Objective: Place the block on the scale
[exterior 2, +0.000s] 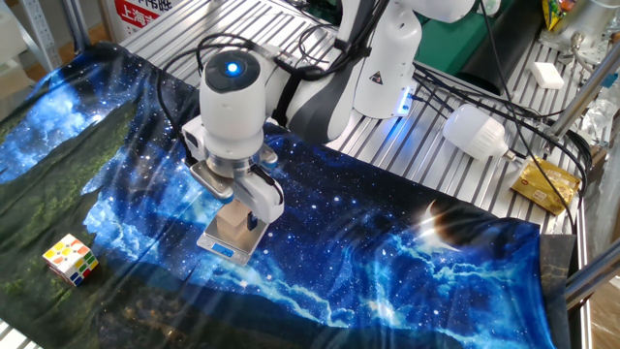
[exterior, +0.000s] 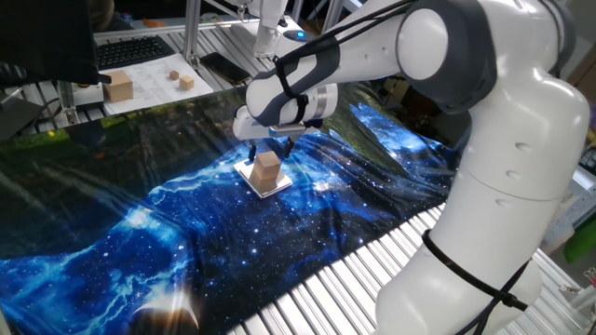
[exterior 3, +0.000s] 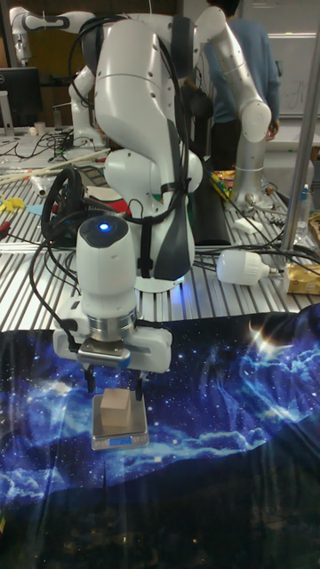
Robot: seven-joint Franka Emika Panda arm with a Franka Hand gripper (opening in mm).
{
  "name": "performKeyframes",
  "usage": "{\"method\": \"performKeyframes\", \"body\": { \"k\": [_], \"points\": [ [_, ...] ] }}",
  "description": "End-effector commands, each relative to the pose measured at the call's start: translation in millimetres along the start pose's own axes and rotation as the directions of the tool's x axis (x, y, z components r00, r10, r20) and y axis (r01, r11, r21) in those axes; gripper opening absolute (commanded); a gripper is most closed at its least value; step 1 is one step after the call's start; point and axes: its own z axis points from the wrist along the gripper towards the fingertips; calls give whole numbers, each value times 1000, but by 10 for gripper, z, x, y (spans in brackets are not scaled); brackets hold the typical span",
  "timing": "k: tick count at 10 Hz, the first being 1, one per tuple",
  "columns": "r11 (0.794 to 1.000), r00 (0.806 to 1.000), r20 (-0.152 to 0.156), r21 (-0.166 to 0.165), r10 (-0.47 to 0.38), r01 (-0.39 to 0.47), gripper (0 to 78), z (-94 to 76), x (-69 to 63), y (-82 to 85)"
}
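The block (exterior: pixel 267 166), a small light-brown wooden cube, rests on the scale (exterior: pixel 271 189), a thin white square pad on the starry blue cloth. My gripper (exterior: pixel 270 149) hangs directly over the block, open, its two dark fingers spread wider than the cube and reaching down to about its top. In the other fixed view the block (exterior 2: pixel 231 225) sits on the scale (exterior 2: pixel 223 249) with the gripper (exterior 2: pixel 235 208) above it. The tall view shows the fingers either side of the block (exterior 3: pixel 115 406), clear of its faces, over the scale (exterior 3: pixel 120 436).
A multicoloured puzzle cube (exterior 2: pixel 70 259) lies on the cloth at the left. A larger tan block (exterior: pixel 118 87) and two small cubes (exterior: pixel 187 83) sit on paper at the back, near a keyboard (exterior: pixel 130 51). A white lamp (exterior 2: pixel 475 131) lies on the metal table.
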Motion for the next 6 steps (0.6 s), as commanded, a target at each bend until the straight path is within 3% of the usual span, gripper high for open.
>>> {"method": "performKeyframes", "body": {
  "k": [1, 3, 6],
  "points": [
    [1000, 1000, -6, 6, -2, 2, 775, -207, 5, -20],
    [1000, 1000, -14, 3, -4, 4, 775, -409, 24, -57],
    [1000, 1000, -15, 2, 7, -7, 775, -542, 106, -19]
  ]
}}
